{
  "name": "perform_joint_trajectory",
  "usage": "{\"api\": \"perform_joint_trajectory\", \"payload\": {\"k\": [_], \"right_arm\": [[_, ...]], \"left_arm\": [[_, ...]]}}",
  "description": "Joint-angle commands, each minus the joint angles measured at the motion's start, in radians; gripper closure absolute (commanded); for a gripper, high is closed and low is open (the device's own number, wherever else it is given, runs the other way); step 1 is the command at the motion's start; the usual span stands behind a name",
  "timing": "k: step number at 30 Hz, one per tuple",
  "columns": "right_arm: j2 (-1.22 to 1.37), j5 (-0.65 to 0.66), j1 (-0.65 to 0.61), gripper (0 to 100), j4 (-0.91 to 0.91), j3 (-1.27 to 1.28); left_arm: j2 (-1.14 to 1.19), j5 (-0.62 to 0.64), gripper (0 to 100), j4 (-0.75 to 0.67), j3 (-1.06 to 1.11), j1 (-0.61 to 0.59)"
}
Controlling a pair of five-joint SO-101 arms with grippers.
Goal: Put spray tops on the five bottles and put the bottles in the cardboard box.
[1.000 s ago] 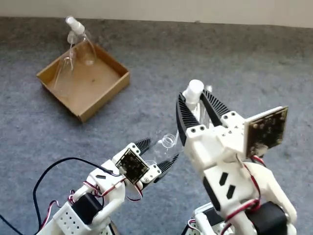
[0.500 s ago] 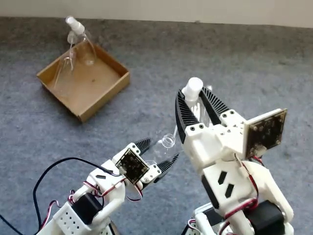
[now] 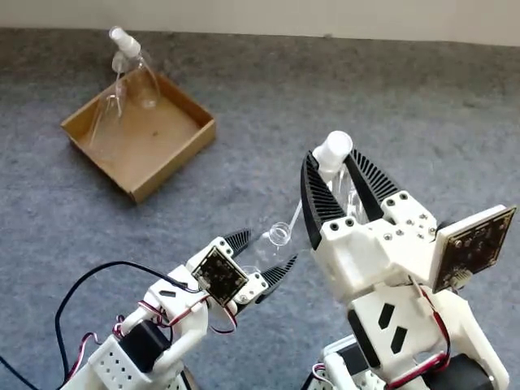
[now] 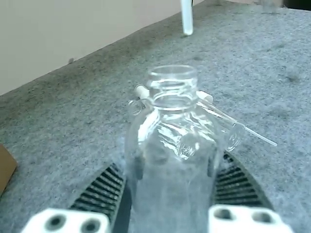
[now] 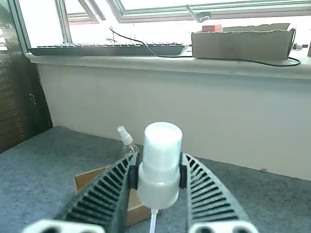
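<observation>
Grey carpet covers the bench. The cardboard box sits well apart from both arms and holds two capped bottles.

The right arm is raised high over the bench. Its hand is nearly level and is clamped on the white spray top, whose long axis is near upright. The left arm sits low, with its hand closed around the body of a clear bottle whose open neck points up toward the other hand.

The thin dip tube hangs from the top. Its tip is still above the bottle's mouth, not inside. The next move likely calls for bringing the tube over the mouth, then lowering the top along the bottle's axis.
</observation>
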Motion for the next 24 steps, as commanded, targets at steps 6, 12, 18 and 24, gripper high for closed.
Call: {"api": "perform_joint_trajectory", "payload": {"k": [6, 12, 18, 24], "right_arm": [[-0.004, -0.011, -0.013, 92.5, -0.004, 0.050], [-0.004, -0.038, -0.013, 92.5, -0.004, 0.090], [-0.004, -0.094, -0.013, 92.5, 0.007, 0.101], [-0.001, -0.087, -0.013, 92.3, 0.136, 0.101]], "left_arm": [[-0.013, 0.002, 93, -0.018, 0.019, 0.012], [-0.013, 0.002, 93, -0.018, 0.019, 0.010], [-0.013, 0.002, 93, -0.018, 0.019, 0.010], [-0.013, 0.002, 93, -0.018, 0.019, 0.008]]}}
